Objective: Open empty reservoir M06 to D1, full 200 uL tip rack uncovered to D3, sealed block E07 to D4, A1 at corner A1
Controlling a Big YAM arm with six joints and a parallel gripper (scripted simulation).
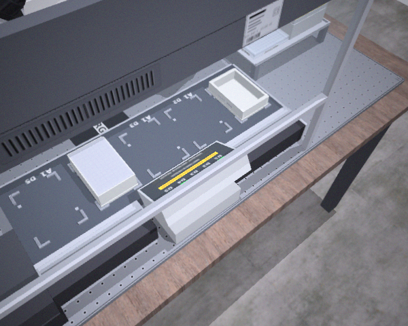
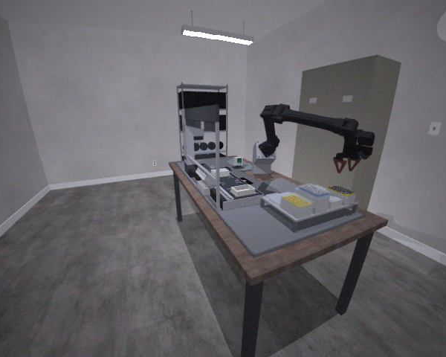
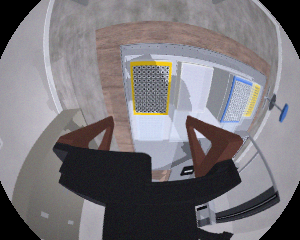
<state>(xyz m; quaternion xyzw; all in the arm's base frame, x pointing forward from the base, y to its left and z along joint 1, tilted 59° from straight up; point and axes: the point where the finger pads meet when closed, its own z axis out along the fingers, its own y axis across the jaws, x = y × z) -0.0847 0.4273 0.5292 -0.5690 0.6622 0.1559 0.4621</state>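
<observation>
2 items sit on the deck: the open one-well reservoir [image 1: 239, 92] in the bracket at the upper right of the top view, and the sealed deep-well block [image 1: 102, 170] in the bracket left of centre. 3 other bracket positions, marked D2, D3 and D5, show only the dark deck plate [image 1: 176, 130]. 1 status panel [image 1: 188, 170] with a yellow bar stands in front of them, on the rail.

At the right of the exterior view the shelf tray [image 2: 273, 202] carries 3 tip racks that I can count: 1 yellow rack [image 2: 296, 204] nearest the camera, 1 blue-rimmed rack [image 2: 314, 190] behind it, and 1 yellow-rimmed rack with a dark top [image 2: 342, 191] at the far right. Some pale labware lies between them, too small to make out.

1 black arm [image 2: 311, 120] reaches out from its base toward the right, and the claw [image 2: 346, 164] hangs well above the far-right rack, fingers spread wide and gripping nothing. From the wrist view, 2 brown fingers frame the yellow-rimmed rack in the upper centre of the frame, and the other 2 racks appear at the upper right.

1 wooden worktop [image 2: 292, 255] bears everything.
</observation>
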